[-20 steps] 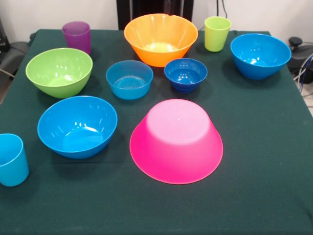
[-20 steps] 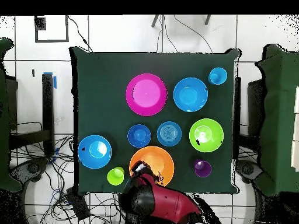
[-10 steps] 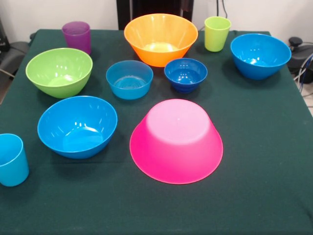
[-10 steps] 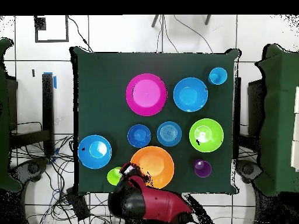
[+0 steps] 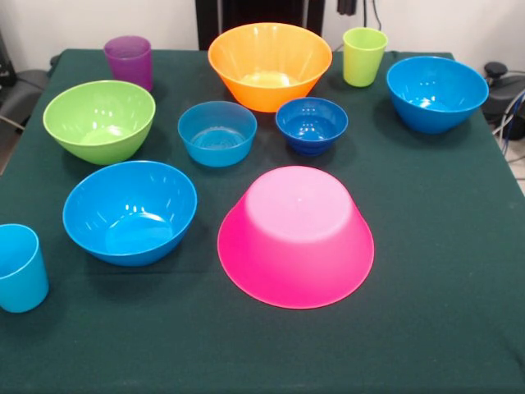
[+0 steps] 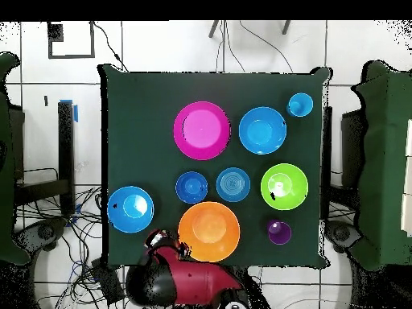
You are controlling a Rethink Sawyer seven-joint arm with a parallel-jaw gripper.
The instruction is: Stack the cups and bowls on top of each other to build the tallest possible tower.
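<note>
The hand [image 6: 153, 239], grip state unclear, hovers over the yellow-green cup [image 5: 364, 56]; seven bowls, three cups.

A robotics lab, by every sign. The red and black arm [image 6: 189, 278] ends over the yellow-green cup's corner of a table [image 6: 145, 113] draped in dark green cloth, which stretches away beyond the arm's end. Loose cables [image 6: 80, 233] tangle over the white tiled floor [image 6: 161, 48] just beside it, and taped black floor markings [image 6: 71, 40] lie far across the table.
</note>
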